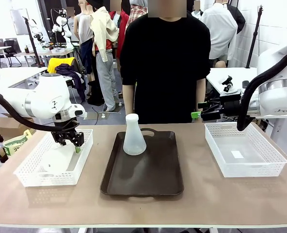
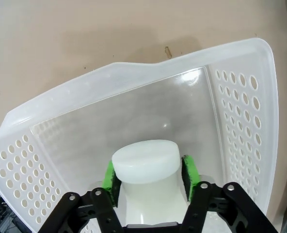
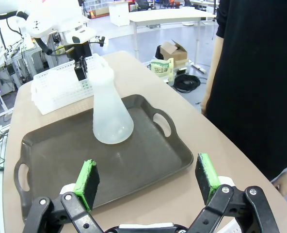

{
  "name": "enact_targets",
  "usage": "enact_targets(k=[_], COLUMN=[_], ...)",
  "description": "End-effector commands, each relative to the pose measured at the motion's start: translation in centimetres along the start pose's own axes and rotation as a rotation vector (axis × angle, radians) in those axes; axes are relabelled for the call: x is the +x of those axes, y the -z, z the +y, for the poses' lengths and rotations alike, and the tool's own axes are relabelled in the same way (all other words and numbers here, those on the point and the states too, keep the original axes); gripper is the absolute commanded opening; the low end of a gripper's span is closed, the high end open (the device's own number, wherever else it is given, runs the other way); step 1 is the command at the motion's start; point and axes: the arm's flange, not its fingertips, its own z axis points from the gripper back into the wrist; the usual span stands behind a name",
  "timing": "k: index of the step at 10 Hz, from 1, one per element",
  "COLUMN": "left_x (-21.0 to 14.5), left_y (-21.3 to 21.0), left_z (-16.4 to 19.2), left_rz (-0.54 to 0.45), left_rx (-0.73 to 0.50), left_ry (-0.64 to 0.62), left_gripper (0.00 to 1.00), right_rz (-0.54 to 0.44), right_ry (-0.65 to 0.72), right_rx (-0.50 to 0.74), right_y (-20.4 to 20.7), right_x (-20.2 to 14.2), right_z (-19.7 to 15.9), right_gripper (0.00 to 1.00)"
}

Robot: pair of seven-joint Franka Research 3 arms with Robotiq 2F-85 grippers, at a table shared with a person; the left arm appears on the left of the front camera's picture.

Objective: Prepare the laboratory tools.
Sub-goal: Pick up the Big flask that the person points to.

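In the left basket (image 1: 46, 180), at 8 o'clock, the left claw (image 2: 149, 175) is clenched on the neck of the first flask (image 2: 144, 162), probably the only part slim enough for its pads (image 2: 109, 177). That flask seems to lean, base toward 7, mouth toward 1. Farther in, the second flask (image 1: 134, 136) stands on the tray (image 1: 143, 179), axis vertical, steady on its broad base. At 2 o'clock the right claw (image 3: 147, 179) hangs released.

No legible text, labels or numbers
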Motion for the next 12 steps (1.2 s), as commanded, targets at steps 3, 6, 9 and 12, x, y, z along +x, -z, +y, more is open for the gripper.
enact_targets(k=[3,6,9,12], left_x=[0.2,-0.5,0.1,0.1], left_y=[-0.8,-1.2,-0.7,-0.7], left_z=[0.3,0.7,0.1,0.1], left_rz=[-0.023,0.007,-0.012,-0.012], left_rx=[-0.004,-0.023,0.001,0.001], left_ry=[0.002,0.003,-0.001,-0.001], left_gripper=[0.00,0.00,0.00,0.00], right_rz=[0.008,0.008,0.008,0.008], right_ry=[0.000,0.000,0.000,0.000], right_rx=[-0.003,-0.003,-0.003,-0.003], right_y=[0.1,0.1,0.1,0.1], right_x=[0.1,0.1,0.1,0.1], right_z=[0.0,0.0,0.0,0.0], right_gripper=[1.00,1.00,1.00,1.00])
